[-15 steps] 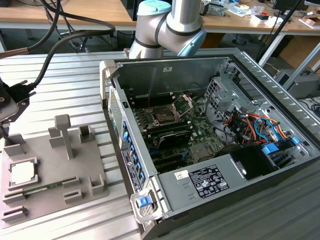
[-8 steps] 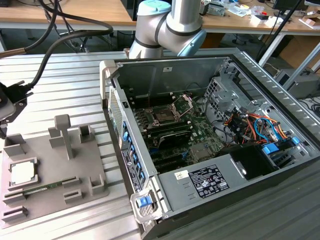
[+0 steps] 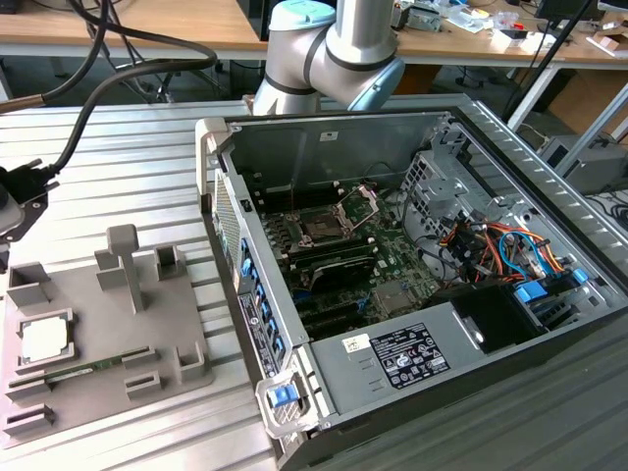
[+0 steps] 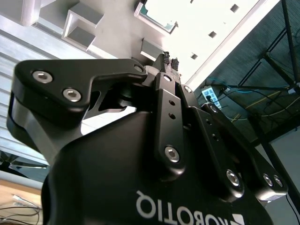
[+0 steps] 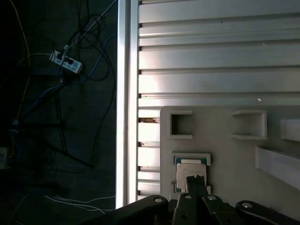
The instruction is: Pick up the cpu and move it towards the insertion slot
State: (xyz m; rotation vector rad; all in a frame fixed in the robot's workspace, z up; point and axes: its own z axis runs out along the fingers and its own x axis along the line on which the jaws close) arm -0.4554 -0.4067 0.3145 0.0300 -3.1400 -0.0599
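The cpu, a silvery square chip with a thin green rim, lies flat in a square recess of the grey tray at the exterior view's left. In the first wrist view the cpu sits just beyond my gripper, whose black fingertips are pressed together over its near edge. The second wrist view shows the gripper shut, with nothing between its tips. The insertion slot, a dark socket with a shiny frame and raised plate, lies inside the open computer case, near the exterior view's middle.
A green memory stick lies in the tray near the cpu. Upright grey posts rise from the tray. The case wall stands between tray and motherboard. The table edge runs close to the tray, with cables on the floor beyond.
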